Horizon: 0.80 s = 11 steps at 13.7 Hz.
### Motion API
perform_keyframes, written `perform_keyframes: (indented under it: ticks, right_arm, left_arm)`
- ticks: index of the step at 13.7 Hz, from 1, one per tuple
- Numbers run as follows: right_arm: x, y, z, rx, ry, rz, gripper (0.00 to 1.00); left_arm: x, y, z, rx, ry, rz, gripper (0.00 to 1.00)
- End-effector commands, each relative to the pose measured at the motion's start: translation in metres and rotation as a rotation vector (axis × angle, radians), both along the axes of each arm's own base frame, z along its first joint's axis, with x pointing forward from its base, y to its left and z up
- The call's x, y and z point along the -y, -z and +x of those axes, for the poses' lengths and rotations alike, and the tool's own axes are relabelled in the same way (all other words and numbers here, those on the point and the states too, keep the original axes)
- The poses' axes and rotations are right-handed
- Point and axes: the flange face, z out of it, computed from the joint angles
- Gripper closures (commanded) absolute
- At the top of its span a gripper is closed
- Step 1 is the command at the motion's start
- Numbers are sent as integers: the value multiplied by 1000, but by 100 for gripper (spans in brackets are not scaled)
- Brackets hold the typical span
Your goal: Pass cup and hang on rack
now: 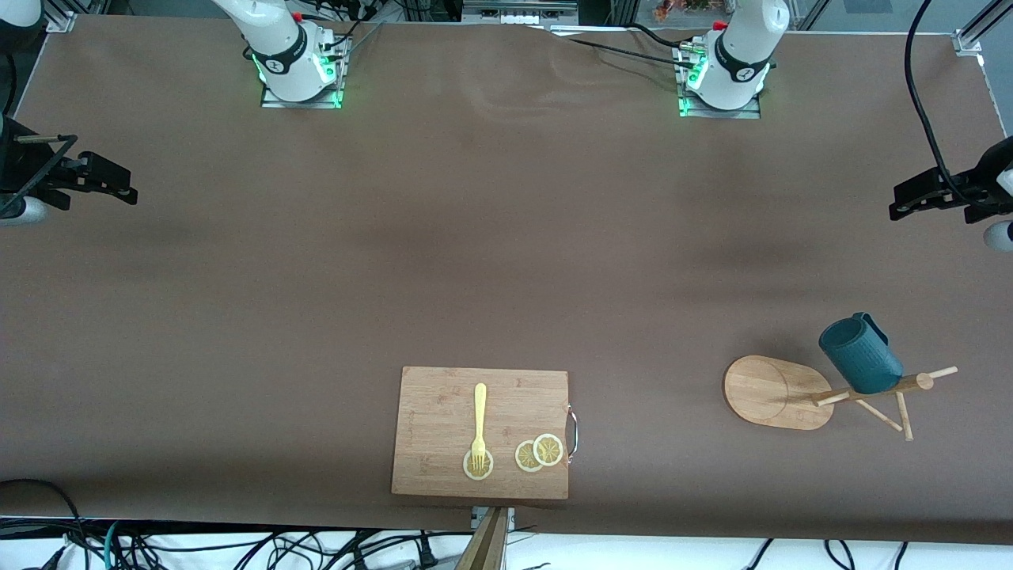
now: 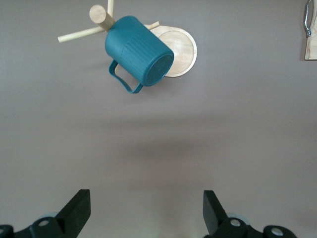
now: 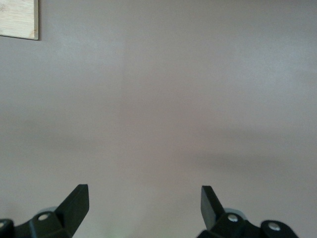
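Teal cup (image 1: pixel 860 354) hangs on the rack (image 1: pixel 831 392) at five o'clock, nearer the empty, wide-open left gripper (image 1: pixel 922 192) than the equally wide right gripper (image 1: pixel 99 178).

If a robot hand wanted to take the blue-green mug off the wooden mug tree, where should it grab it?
Probably the dark teal ribbed mug by its round body, fingers straddling the sides, coming from above. It hangs tilted on a peg of the light wooden mug tree, bottom up; its loop handle looks too thin. Both the left gripper and right gripper wait open, away from it.

Cutting board (image 3: pixel 19 19) cut by edge
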Motion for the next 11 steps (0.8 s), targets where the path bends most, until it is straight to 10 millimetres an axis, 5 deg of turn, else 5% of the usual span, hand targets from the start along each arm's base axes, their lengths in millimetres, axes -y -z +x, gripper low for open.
perform_keyframes:
  ticks: [1, 11]
  right_arm:
    - [2, -5, 1, 4, 1, 18, 0]
    - [2, -5, 2, 6, 1, 18, 0]
  left_arm:
    - [-3, 3, -11, -9, -5, 16, 0]
    - [-9, 16, -3, -25, -27, -9, 0]
